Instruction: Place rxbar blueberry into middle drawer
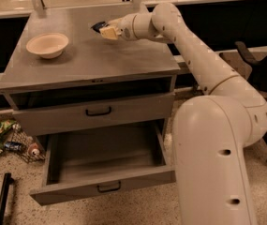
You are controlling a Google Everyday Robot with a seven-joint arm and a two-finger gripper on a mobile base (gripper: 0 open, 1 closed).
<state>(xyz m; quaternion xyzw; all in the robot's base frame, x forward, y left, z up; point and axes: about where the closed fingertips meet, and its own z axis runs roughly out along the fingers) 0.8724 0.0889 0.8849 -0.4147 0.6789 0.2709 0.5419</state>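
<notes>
The rxbar blueberry (97,26) is a small dark bar at the back of the cabinet top (91,60). It sticks out to the left from the tips of my gripper (105,30). The gripper reaches in from the right and is shut on the bar, holding it just above the surface. The middle drawer (100,187) is pulled wide open low at the front. Its flat grey bottom holds nothing.
A cream bowl (48,45) sits on the left of the cabinet top. The drawer above (95,112), with a black curved handle, is nearly closed. Litter (4,139) lies on the floor at the left. An office chair (264,78) stands at the right.
</notes>
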